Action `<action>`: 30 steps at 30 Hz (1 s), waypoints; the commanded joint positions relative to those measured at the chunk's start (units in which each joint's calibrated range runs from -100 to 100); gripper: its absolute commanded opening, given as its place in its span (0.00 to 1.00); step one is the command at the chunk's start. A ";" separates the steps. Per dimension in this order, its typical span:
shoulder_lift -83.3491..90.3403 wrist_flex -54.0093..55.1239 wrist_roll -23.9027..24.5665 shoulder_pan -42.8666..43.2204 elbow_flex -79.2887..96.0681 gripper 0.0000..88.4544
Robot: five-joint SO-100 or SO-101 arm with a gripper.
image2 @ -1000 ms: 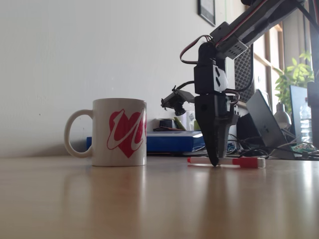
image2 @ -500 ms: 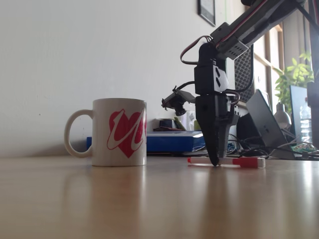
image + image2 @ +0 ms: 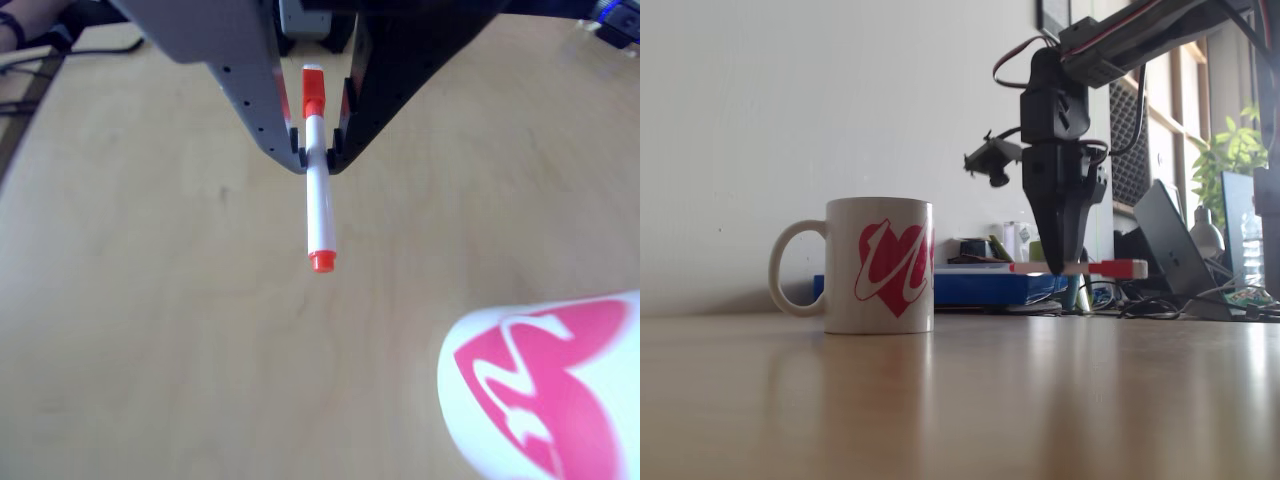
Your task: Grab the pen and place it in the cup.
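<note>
Pen (image 3: 1077, 268) hangs level above the table (image 3: 960, 400), pinched in the closed tool (image 3: 1058, 268); cup (image 3: 880, 265) stands apart.

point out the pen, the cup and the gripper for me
pen (image 3: 320, 205), other view, middle of the white barrel.
cup (image 3: 880, 265), fixed view, outer wall on the heart.
gripper (image 3: 1060, 268), fixed view, between the fingertips, shut on the pen.

Office desk (laptop (image 3: 1170, 240), cables (image 3: 1160, 303))
</note>
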State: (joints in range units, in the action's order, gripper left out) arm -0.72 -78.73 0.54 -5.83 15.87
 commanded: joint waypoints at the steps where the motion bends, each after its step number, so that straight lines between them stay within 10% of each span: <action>1: 6.52 -2.35 -1.43 -2.39 -4.87 0.01; 30: 32.00 13.40 -2.27 11.96 -7.13 0.01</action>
State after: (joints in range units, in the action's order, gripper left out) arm 29.68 -68.90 -1.71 3.99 10.99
